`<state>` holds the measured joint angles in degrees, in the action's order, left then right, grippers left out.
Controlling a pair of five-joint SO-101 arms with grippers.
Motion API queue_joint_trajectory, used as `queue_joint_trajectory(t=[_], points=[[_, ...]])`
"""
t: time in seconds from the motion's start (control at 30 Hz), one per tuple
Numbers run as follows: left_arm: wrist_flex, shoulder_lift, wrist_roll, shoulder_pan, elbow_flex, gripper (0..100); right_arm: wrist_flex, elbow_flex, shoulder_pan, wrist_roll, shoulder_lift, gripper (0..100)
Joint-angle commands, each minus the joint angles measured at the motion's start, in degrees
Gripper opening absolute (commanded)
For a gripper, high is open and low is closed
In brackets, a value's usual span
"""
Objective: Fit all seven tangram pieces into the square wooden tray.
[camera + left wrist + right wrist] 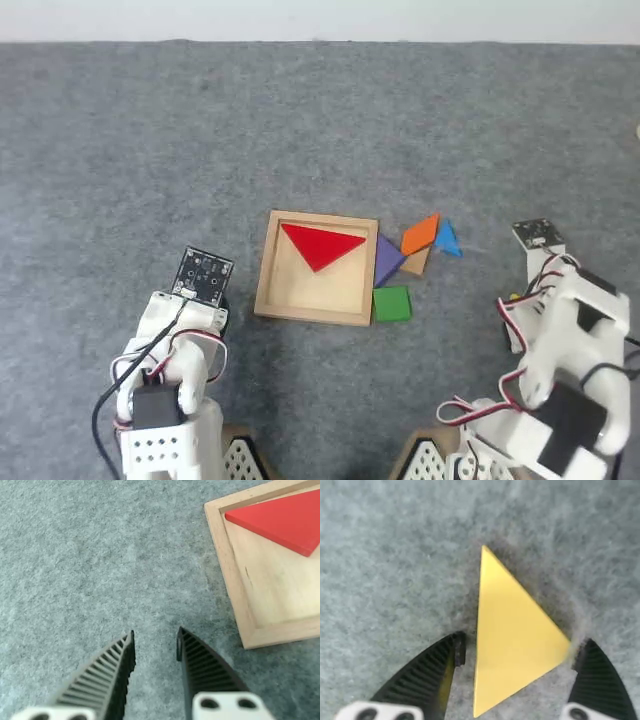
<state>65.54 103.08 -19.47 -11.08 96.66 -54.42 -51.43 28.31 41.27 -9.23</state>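
The yellow triangle [512, 640] lies flat on the grey surface [150, 150], right between the fingers of the right gripper [522, 644]. These are spread wide and touch nothing. The triangle's long edge runs straight out along the gripper's reach, just beside one finger, and the opposite corner points at the other. Closing should therefore squeeze edge against corner, a grip that I judge may slip or twist.

Off to this gripper's left sit the green square [392, 303], purple triangle [387, 260], brown piece [415, 262], orange parallelogram [420, 234] and blue triangle [447, 238]. Beyond them is the tray [268, 285], which holds the red triangle [322, 243].

The left gripper [155, 634], slightly parted and holding nothing, hangs over the surface just off the tray's left side. The right arm is clearly nearer the yellow triangle.
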Motion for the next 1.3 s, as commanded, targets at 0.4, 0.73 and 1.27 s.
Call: queue_joint_trajectory(t=[0.4,0.73,1.27], points=[[-0.44,0.70,-0.35,-0.18,-0.22,13,1.10,2.99,-0.84,-0.79,0.48,8.8],[-0.44,0.70,-0.35,-0.18,-0.22,13,-0.31,3.96,-1.01,-3.96,-1.27,8.0],[-0.44,0.70,-0.35,-0.18,-0.22,13,-15.34,5.98,-18.95,-11.96,-20.70,8.0]])
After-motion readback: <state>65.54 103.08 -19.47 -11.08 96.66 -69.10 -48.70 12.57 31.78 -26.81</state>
